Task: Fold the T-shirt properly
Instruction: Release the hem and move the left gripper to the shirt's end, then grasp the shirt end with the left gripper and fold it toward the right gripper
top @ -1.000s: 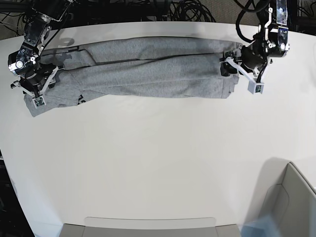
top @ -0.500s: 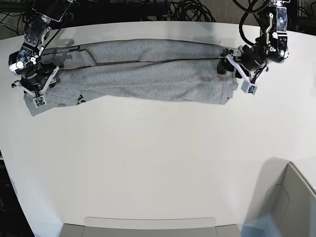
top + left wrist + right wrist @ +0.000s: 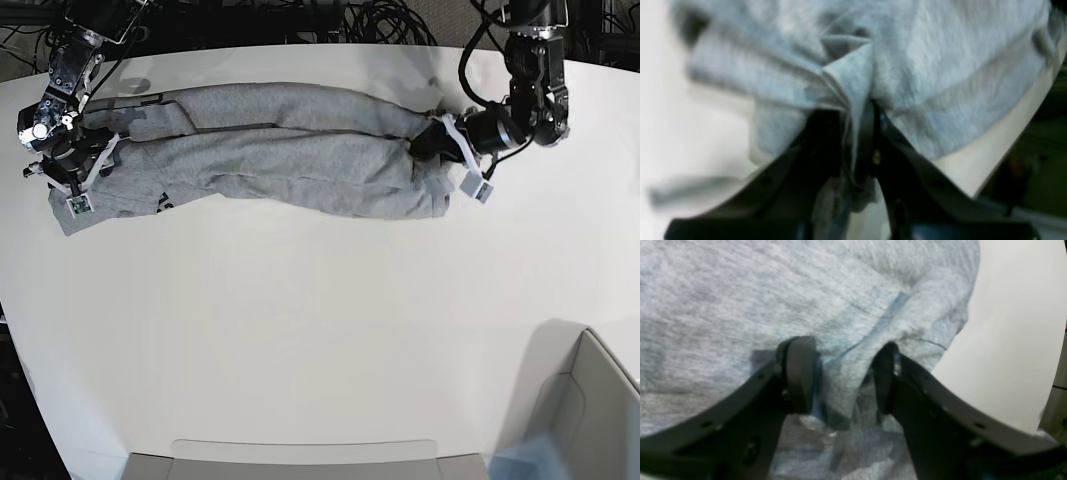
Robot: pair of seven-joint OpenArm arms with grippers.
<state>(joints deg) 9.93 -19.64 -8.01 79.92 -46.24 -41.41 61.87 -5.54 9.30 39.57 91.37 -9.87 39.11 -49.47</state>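
Note:
The heather-grey T-shirt (image 3: 300,150) lies as a long rolled strip across the far side of the white table (image 3: 300,320), plain side showing. My left gripper (image 3: 440,150) is at the strip's right end. In the left wrist view, that left gripper (image 3: 860,133) is shut on a pinched fold of the T-shirt (image 3: 940,66). My right gripper (image 3: 70,192) rests on the strip's left end. In the right wrist view, the right gripper (image 3: 843,376) stands open, its fingers (image 3: 800,373) pressed onto the T-shirt (image 3: 740,290) with a ridge of cloth between them.
A grey bin (image 3: 590,420) stands at the near right corner. A flat grey tray edge (image 3: 300,460) runs along the near side. Black cables (image 3: 380,20) lie behind the table's far edge.
My left gripper has gone from open to shut on the shirt's right end and moved left, bunching that end inward. The right arm has not moved.

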